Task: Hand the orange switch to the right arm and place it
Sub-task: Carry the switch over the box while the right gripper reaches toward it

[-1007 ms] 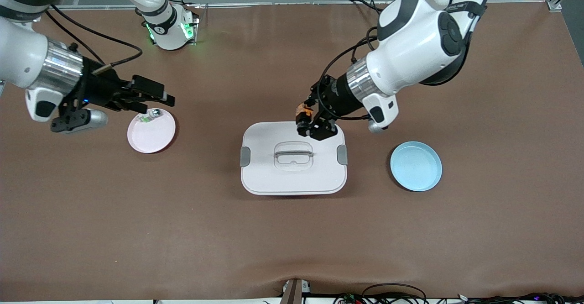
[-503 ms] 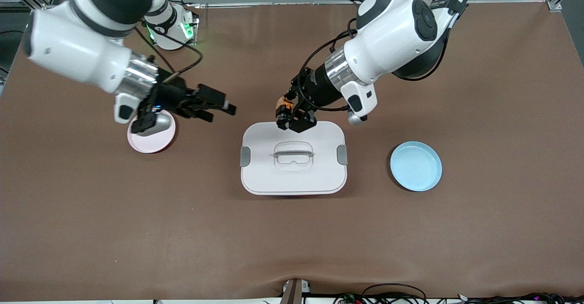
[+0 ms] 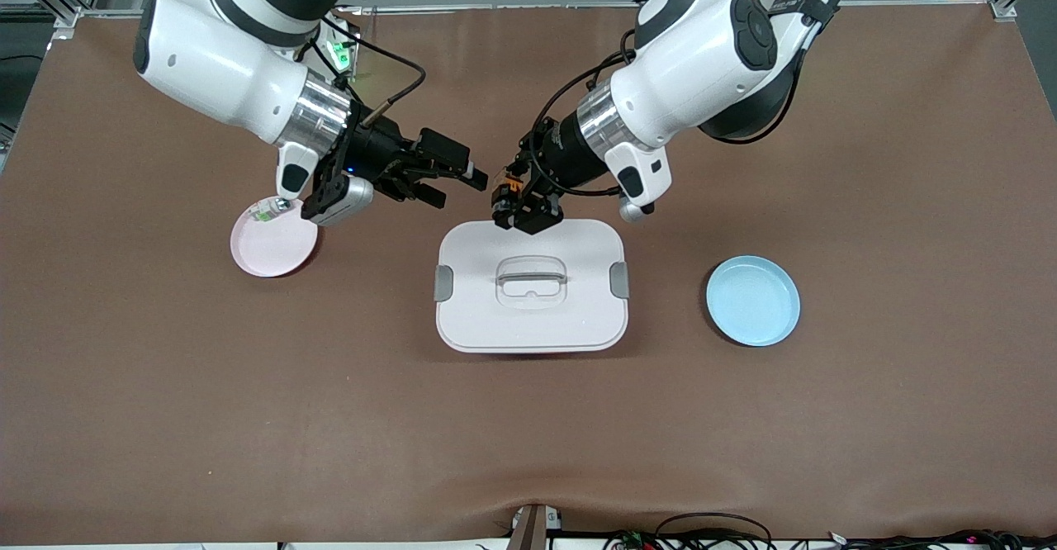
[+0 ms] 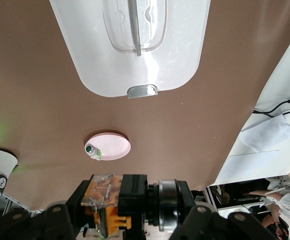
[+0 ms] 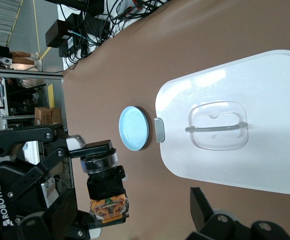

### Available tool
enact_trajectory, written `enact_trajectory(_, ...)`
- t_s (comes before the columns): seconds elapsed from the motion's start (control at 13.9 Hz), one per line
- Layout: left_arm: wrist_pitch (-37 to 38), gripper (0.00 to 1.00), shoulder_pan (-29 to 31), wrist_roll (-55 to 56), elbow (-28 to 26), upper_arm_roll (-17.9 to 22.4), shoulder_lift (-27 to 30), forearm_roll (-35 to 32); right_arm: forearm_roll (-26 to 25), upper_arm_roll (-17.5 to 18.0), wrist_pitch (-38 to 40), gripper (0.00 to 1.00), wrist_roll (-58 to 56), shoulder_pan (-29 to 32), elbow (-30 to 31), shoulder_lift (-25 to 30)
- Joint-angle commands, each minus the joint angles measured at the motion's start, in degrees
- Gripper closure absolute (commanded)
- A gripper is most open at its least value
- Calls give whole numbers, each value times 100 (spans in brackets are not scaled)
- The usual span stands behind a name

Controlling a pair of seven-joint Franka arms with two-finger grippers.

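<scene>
Front view: the left gripper grips the orange switch above the white lid's edge; the right gripper, spread wide, should straddle it squarely before squeezing.

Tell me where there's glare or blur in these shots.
Front view: evenly lit and sharp, soft sheen on the table near the bases. Left wrist view: glare on the lid; the switch up close looks soft. Right wrist view: bright patches on the lid, everything else sharp.
</scene>
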State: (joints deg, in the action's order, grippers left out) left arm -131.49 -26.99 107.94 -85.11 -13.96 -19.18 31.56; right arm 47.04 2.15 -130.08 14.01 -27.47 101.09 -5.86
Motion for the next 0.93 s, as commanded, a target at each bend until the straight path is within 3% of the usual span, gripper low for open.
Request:
enact_trajectory(0.0, -52, 76, -69, 166, 144, 16, -59, -238, 130, -57, -183, 0, 14, -145, 122, 51)
enact_trajectory(0.79, -105, 76, -148, 166, 144, 16, -112, -273, 420, -65, -1027, 0, 6, -689, 43, -336)
enact_trajectory(0.86, -105, 76, -148, 166, 144, 16, -112, -273, 420, -65, -1097, 10, 6, -751, 43, -371)
